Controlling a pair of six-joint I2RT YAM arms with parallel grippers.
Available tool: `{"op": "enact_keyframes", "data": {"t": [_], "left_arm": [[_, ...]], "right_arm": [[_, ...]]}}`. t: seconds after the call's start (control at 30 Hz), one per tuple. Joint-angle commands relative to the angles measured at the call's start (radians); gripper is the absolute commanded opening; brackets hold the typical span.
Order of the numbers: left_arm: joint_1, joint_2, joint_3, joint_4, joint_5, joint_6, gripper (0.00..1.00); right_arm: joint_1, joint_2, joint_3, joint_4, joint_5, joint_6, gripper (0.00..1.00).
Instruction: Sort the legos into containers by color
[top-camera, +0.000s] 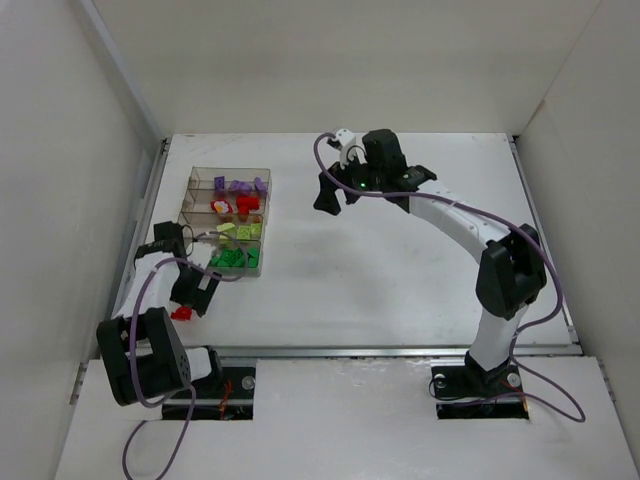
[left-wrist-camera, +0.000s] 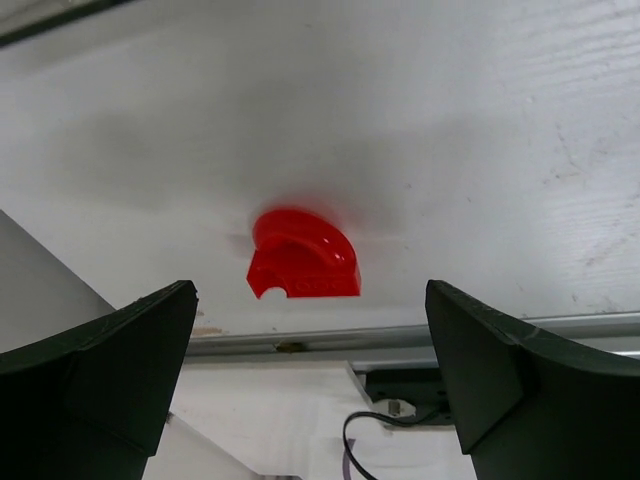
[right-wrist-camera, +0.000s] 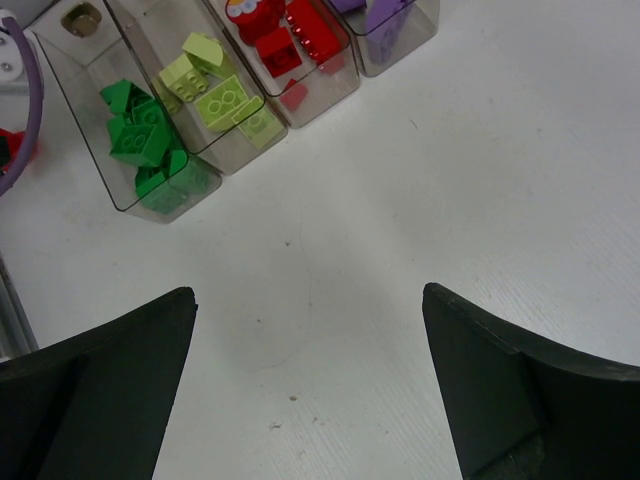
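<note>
Left gripper (top-camera: 195, 298): jaws wide, nothing held. A red brick (left-wrist-camera: 300, 258) with an arched top lies on the table (left-wrist-camera: 480, 110) ahead of the fingertips, between their lines and touching neither. The box (top-camera: 200, 175) stands near, behind this gripper.

Right gripper (right-wrist-camera: 308, 292): jaws wide, nothing held, above the table. The box lies ahead and to its left, well apart. Rows, left to right from this gripper: dark green legos (right-wrist-camera: 140, 130), yellow-green legos (right-wrist-camera: 215, 90), red legos (right-wrist-camera: 290, 40), purple legos (top-camera: 240, 184).
</note>
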Motion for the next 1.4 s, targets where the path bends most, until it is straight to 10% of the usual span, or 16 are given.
{"op": "enact_keyframes", "data": {"t": [0.0,0.3,0.47,1.0,1.37], "left_arm": [[0.048,0.055,-0.01,0.057,0.018,0.067,0.96],[0.082,0.113,-0.044,0.133,0.084,0.14,0.81],[0.082,0.15,-0.032,0.16,0.107,0.138,0.49],[0.082,0.153,0.02,0.076,0.078,0.101,0.0],[0.082,0.103,0.108,-0.001,0.115,0.083,0.0]], "right_arm": [[0.017,-0.01,0.046,-0.014,0.02,-0.009,1.0],[0.037,0.009,0.112,-0.046,0.038,-0.009,1.0],[0.037,0.028,0.144,-0.055,0.048,-0.009,1.0],[0.037,0.028,0.126,-0.055,0.048,-0.019,1.0],[0.037,0.0,0.075,-0.028,0.048,-0.019,1.0]]}}
